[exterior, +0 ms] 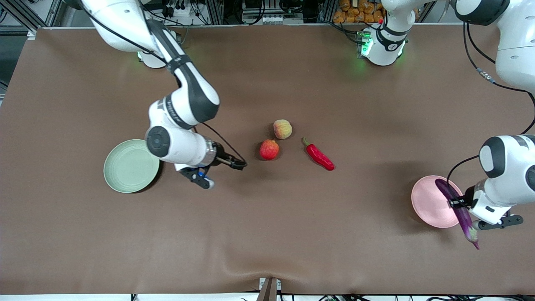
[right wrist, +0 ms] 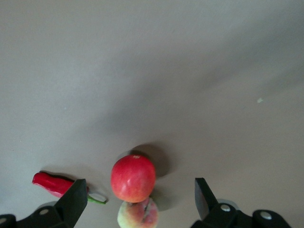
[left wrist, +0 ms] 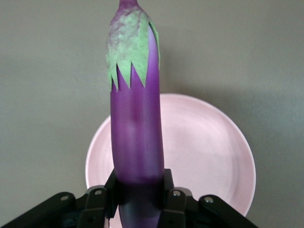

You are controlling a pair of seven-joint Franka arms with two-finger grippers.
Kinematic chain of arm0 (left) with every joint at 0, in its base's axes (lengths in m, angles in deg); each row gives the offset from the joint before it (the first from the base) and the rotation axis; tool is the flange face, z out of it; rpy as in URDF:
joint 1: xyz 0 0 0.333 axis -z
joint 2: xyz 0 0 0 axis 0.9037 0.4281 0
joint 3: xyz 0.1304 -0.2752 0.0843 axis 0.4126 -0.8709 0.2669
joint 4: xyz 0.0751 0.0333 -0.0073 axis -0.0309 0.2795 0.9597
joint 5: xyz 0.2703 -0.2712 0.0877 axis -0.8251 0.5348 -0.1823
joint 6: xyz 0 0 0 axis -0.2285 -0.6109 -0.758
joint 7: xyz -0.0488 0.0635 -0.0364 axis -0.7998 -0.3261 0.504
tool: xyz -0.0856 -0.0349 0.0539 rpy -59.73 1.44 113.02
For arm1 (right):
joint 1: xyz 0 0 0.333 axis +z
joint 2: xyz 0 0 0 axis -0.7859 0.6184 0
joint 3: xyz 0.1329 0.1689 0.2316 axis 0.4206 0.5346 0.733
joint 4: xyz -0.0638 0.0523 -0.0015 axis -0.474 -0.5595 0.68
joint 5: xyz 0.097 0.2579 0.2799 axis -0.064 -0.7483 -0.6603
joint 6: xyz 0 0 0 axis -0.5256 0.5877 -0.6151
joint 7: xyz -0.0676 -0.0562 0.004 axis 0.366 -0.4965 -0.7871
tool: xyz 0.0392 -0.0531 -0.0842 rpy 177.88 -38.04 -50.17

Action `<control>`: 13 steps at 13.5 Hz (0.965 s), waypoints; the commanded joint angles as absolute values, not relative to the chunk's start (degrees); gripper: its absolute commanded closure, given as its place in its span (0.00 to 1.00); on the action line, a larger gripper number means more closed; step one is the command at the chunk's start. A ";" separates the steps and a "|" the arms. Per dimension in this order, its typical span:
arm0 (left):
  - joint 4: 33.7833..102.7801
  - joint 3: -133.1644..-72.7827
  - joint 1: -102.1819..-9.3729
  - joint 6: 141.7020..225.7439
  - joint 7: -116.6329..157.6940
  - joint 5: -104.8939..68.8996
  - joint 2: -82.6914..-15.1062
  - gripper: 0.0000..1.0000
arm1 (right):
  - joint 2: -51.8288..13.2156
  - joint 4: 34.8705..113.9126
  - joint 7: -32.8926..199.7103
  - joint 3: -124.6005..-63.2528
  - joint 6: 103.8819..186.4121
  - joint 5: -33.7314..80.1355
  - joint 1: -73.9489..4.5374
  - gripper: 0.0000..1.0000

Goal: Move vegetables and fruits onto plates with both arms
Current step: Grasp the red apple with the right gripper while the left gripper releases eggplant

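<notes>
My left gripper (exterior: 457, 203) is shut on the purple eggplant (exterior: 464, 219) and holds it over the edge of the pale pink plate (exterior: 428, 205). In the left wrist view the eggplant (left wrist: 137, 137) sticks out from my left gripper (left wrist: 139, 194) over the pink plate (left wrist: 204, 147). My right gripper (exterior: 199, 177) is open and empty, over the table between the pale green plate (exterior: 127, 167) and the red pomegranate (exterior: 269, 149). The peach (exterior: 282, 128) and red chili (exterior: 319, 155) lie mid-table. The right wrist view shows my right gripper (right wrist: 138, 190), the pomegranate (right wrist: 133, 178), the peach (right wrist: 137, 214) and the chili (right wrist: 52, 184).
The brown table cover (exterior: 267, 234) has a slight wrinkle near its edge closest to the front camera. The arms' green-lit bases (exterior: 382, 46) stand along the table's edge farthest from that camera.
</notes>
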State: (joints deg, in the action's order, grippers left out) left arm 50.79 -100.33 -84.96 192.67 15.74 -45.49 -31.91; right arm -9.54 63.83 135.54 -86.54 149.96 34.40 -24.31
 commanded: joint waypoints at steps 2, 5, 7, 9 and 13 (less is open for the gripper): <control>49.34 -99.24 -85.56 195.05 17.22 -44.92 -29.26 1.00 | -3.59 61.15 140.20 -86.98 158.52 32.89 -19.65 0.00; 49.43 -99.24 -86.18 197.15 17.05 -44.83 -28.03 1.00 | -0.67 61.06 141.09 -87.07 162.42 33.41 -15.96 0.00; 49.43 -99.15 -86.88 197.52 17.22 -44.74 -27.94 1.00 | -0.85 61.76 141.09 -87.16 161.19 33.86 -15.51 0.00; 49.52 -99.15 -87.06 197.52 17.22 -45.00 -28.38 0.75 | -0.67 61.59 144.06 -87.16 158.99 33.86 -15.24 0.00; 49.87 -99.24 -87.33 197.17 16.26 -44.57 -29.60 0.00 | 0.90 61.42 146.53 -87.25 159.16 33.94 -12.87 0.00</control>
